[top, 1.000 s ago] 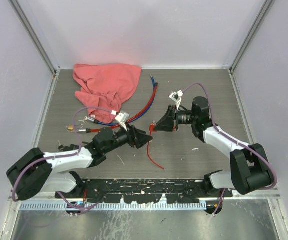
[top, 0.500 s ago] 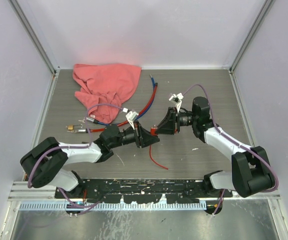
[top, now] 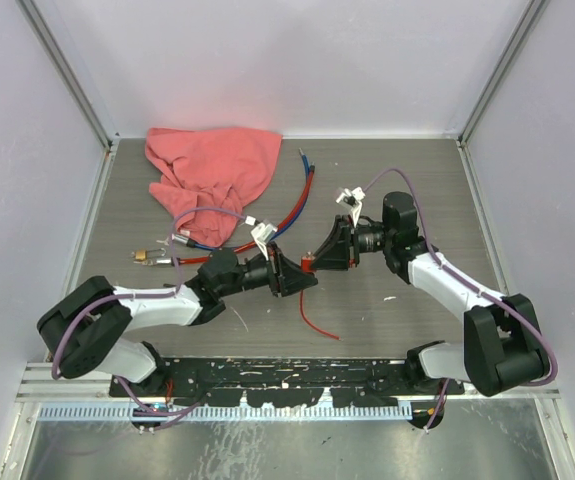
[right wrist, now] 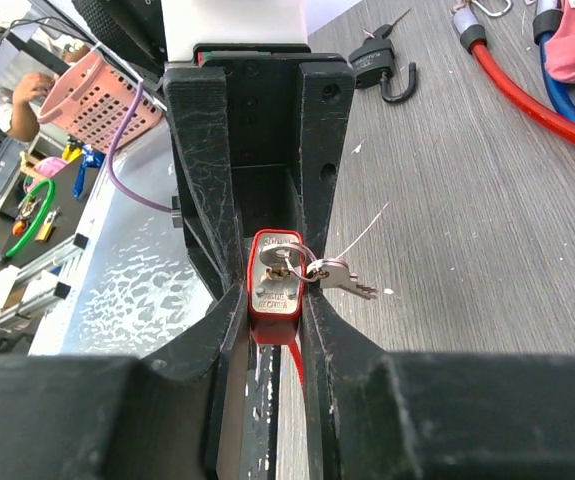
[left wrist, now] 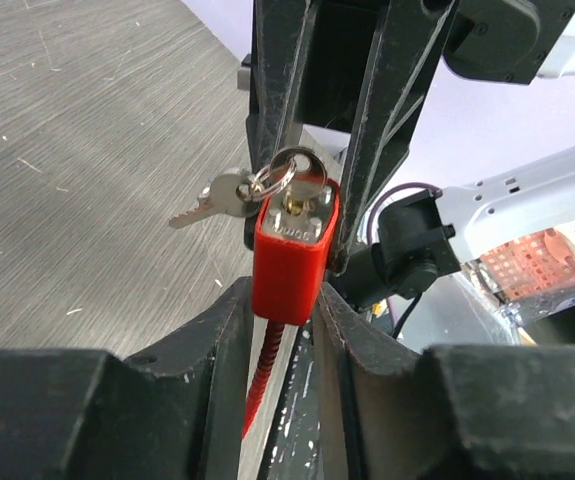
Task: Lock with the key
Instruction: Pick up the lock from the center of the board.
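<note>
A red padlock (top: 307, 264) hangs above the table's middle between both grippers. A key (left wrist: 297, 172) sits in its keyhole, and a spare key (left wrist: 212, 200) dangles from the ring. My left gripper (top: 300, 279) is shut on the padlock's body (left wrist: 289, 255) from the left. My right gripper (top: 314, 259) is shut on the same padlock (right wrist: 277, 285) from the right; the key (right wrist: 283, 259) shows there too. A red cable (top: 314, 320) trails from the lock down to the table.
A pink cloth (top: 212, 170) lies at the back left, with red and blue cables (top: 292, 205) beside it. A black padlock with keys (right wrist: 382, 60) and small metal parts (top: 152, 258) lie left of the middle. A black rail (top: 287, 375) runs along the near edge.
The left gripper has moved right from one second ago and closed in on the red padlock held by the right gripper. Over the last half second almost nothing has moved.
</note>
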`<act>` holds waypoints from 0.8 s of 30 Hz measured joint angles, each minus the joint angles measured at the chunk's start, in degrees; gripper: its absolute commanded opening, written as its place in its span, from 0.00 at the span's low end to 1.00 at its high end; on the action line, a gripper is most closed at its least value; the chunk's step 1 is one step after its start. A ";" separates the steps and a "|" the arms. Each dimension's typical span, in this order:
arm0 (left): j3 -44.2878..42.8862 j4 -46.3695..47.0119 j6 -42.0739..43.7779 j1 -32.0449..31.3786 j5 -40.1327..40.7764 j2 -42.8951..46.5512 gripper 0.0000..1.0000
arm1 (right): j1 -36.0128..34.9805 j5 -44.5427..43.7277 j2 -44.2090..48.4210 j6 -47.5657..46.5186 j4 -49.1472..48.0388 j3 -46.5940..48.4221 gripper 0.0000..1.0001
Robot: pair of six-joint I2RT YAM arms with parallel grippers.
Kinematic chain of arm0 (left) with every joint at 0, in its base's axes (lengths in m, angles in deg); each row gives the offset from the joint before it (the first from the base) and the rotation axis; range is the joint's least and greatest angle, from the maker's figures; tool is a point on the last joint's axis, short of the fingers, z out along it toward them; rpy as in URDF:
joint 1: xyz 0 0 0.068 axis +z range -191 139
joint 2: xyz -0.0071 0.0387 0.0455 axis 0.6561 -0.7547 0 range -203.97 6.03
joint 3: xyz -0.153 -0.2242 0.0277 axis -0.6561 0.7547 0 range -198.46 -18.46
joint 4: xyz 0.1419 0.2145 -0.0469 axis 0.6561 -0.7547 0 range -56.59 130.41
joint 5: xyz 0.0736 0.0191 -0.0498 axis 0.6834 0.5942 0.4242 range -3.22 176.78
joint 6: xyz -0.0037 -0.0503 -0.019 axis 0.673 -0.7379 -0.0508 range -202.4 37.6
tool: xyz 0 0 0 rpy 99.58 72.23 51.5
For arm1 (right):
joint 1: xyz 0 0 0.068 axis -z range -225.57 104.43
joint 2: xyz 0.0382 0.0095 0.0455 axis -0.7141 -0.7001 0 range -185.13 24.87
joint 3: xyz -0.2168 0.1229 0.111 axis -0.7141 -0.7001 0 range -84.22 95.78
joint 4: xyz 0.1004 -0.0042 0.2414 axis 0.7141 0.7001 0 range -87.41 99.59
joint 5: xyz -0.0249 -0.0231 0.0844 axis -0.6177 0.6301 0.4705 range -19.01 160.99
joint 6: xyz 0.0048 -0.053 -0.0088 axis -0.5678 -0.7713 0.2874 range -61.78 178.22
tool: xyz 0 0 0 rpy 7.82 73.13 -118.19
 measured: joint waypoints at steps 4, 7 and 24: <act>-0.02 -2.69 0.68 -0.02 1.07 0.68 0.53 | 0.68 -0.92 0.20 -0.68 2.05 0.52 0.01; 0.31 -7.52 2.08 -0.02 5.25 3.85 0.65 | 1.51 -4.48 0.20 -3.08 8.11 3.39 0.01; -5.55 -28.50 16.90 -7.91 39.76 11.34 0.68 | -0.90 -40.54 -1.75 8.24 37.57 20.81 0.01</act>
